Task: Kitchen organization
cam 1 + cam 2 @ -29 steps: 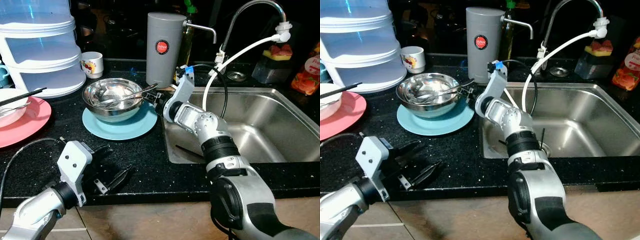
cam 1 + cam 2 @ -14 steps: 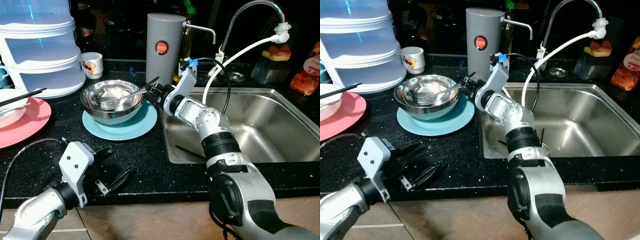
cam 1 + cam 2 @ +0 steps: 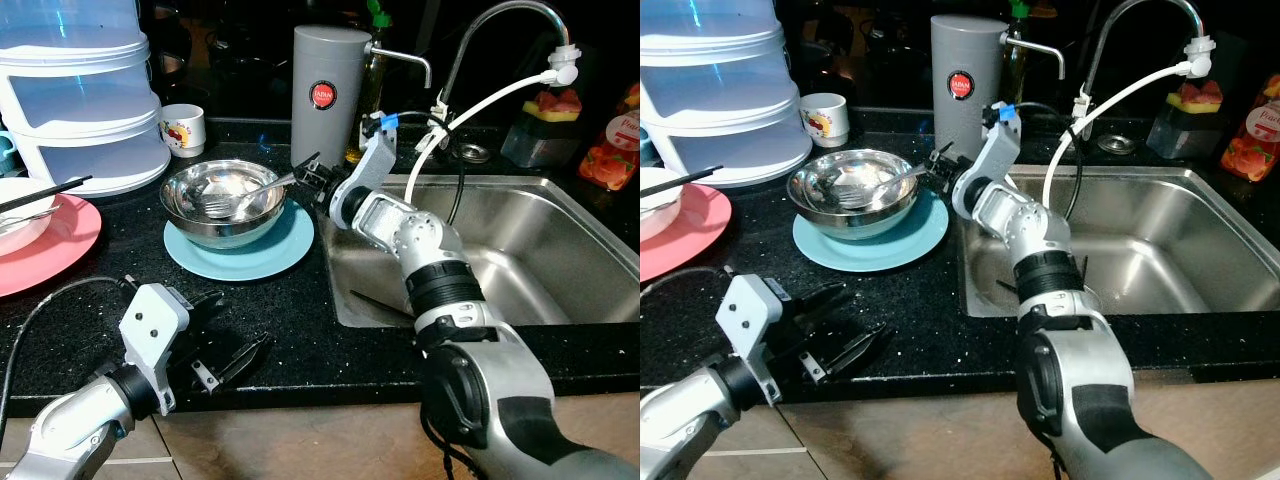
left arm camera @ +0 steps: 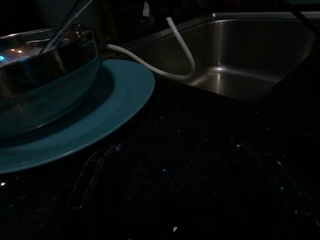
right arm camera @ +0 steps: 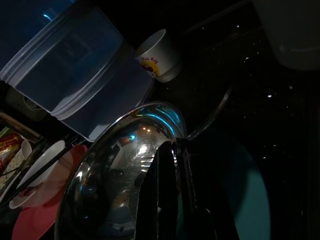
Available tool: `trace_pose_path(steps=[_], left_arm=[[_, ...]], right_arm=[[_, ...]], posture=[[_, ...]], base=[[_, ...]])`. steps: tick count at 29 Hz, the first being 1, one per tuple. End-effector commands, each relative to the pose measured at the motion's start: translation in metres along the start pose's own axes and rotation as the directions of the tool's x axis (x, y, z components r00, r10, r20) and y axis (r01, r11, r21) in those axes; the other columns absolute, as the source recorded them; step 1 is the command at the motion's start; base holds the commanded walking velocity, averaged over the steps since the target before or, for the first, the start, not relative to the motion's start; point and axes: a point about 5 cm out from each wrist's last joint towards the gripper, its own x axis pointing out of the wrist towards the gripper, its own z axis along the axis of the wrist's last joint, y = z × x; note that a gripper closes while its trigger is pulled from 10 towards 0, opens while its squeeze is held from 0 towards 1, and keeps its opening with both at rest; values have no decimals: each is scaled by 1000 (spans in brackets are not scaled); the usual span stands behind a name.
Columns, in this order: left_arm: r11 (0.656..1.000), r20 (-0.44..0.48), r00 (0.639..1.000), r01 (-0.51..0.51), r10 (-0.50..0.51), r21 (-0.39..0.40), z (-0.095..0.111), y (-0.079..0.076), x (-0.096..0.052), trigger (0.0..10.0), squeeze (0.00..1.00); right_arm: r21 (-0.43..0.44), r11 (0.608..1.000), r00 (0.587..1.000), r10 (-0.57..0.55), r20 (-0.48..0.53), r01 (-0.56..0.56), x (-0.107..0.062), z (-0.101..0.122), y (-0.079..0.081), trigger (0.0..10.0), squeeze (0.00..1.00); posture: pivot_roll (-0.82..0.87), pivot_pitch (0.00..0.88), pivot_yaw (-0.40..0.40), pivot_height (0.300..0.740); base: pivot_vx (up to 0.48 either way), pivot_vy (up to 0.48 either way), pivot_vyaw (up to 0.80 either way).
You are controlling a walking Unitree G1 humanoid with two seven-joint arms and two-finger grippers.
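Observation:
A steel bowl [image 3: 224, 198] sits on a teal plate [image 3: 240, 250] on the black counter. A fork [image 3: 250, 195] lies in the bowl, its handle slanting up over the right rim. My right gripper [image 3: 311, 179] is at that rim, shut on the fork's handle. In the right wrist view its closed fingers [image 5: 170, 170] hang over the bowl [image 5: 125, 165]. My left gripper [image 3: 226, 340] rests open near the counter's front edge, apart from the plate [image 4: 100, 110].
A grey water dispenser [image 3: 330, 90] stands behind the bowl. The steel sink [image 3: 590, 230] is to the right, with a dark stick [image 3: 375, 300] in it. Stacked clear containers [image 3: 80, 100], a cup [image 3: 186, 128] and a pink plate [image 3: 55, 245] are on the left.
My right gripper has moved up and back a little at the bowl's right rim, and the fork's handle now tilts higher. The left arm has barely moved.

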Motion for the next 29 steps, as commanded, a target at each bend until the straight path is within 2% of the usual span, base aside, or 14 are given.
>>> trace_pose_path(steps=[1,5,8,10,12,23,24,25,26,28,29], left_arm=[[999,-95,995,19,-23,-48,-19,-5,-2,10000,0],[999,-94,995,20,-25,-48,-19,-5,-1,10000,0],[999,-93,995,23,-27,-50,-19,-5,-1,10000,0],[998,-93,995,23,-28,-50,-19,-5,-1,10000,0],[998,-94,995,25,-30,-50,-19,-5,-1,10000,0],[998,-93,995,28,-33,-55,-19,-6,-1,10000,0],[998,-92,995,29,-34,-55,-19,-6,-1,10000,0],[998,-90,995,29,-34,-56,-19,-6,0,10000,0],[998,-90,995,29,-34,-56,-19,-6,0,10000,0],[997,-81,996,38,-43,-62,-17,-8,1,10000,0],[997,-81,996,38,-43,-62,-17,-8,1,10000,0]], right_arm=[[22,1000,1000,-7,-19,8,-1,2,-2,0,0],[63,998,1000,22,-16,-21,-1,6,1,0,0],[130,989,997,70,-17,-67,-1,10,6,0,0],[138,988,997,75,-17,-72,-1,10,6,0,0],[211,972,995,104,-11,-99,-1,12,10,0,0],[365,921,989,146,5,-138,-2,15,12,0,0],[389,909,988,152,30,-152,-3,19,12,0,0],[366,918,986,120,113,-153,-4,31,8,0,0],[358,921,985,110,134,-152,-5,34,7,0,0],[325,923,949,106,297,-205,-12,61,4,0,0],[325,923,949,106,297,-205,-12,61,4,0,0]], posture=[[69,49,-47,740],[68,51,-47,740],[68,51,-46,740],[68,51,-46,740],[68,51,-46,740],[68,55,-47,740],[68,55,-47,740],[67,58,-48,740],[67,58,-48,740],[68,58,-49,740],[68,58,-49,740]], base=[[0,0,0],[0,0,0],[0,0,0],[0,0,0],[0,0,0],[0,0,0],[0,0,0],[0,0,0],[0,0,0],[0,0,0],[0,0,0]])
